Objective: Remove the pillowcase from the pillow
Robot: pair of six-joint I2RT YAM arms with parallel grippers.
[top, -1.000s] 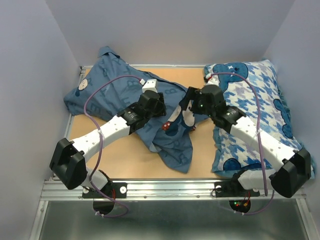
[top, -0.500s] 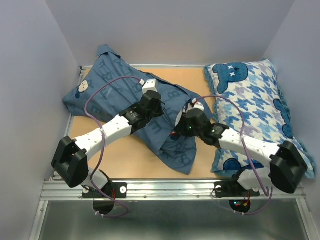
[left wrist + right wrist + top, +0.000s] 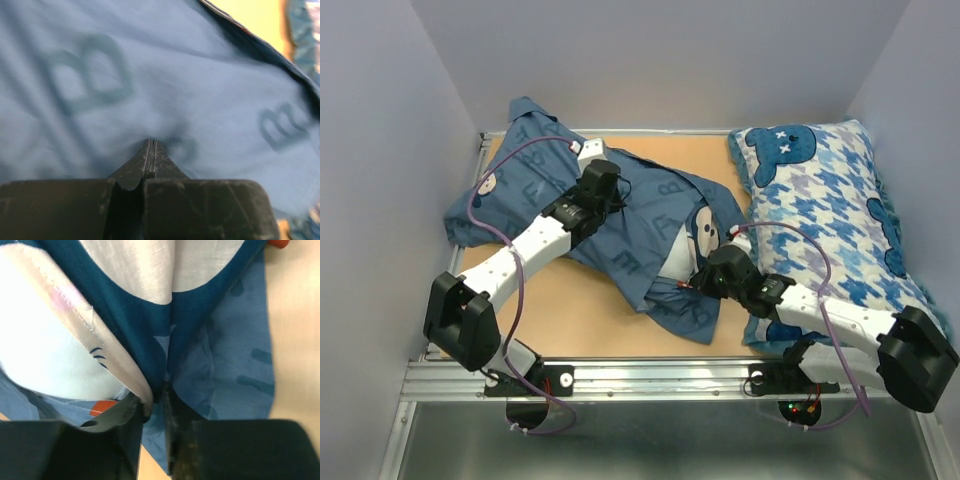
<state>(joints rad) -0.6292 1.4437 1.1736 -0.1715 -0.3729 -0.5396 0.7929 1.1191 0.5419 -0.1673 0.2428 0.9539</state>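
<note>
The slate-blue pillowcase (image 3: pixel 650 200) lies crumpled across the left and middle of the table. A white pillow (image 3: pixel 673 255) pokes out of its near right end, beside a cartoon face print. My left gripper (image 3: pixel 606 180) is shut, with its tips pinched into the lettered fabric (image 3: pixel 200 100) in the left wrist view (image 3: pixel 151 142). My right gripper (image 3: pixel 700 283) is low at the case's near end. In the right wrist view (image 3: pixel 157 392) it is closing on a fold of the pillowcase (image 3: pixel 230 360), with the pillow's white seamed edge (image 3: pixel 45 340) against the left finger.
A blue-and-white houndstooth pillow (image 3: pixel 830 190) with cartoon heads lies along the right side, under my right arm. Bare wooden tabletop (image 3: pixel 580 310) shows at the near left and far middle. Grey walls close in the left, back and right.
My right gripper pulled toward the near edge and the white pillow came into view. My left gripper moved slightly left and back.
</note>
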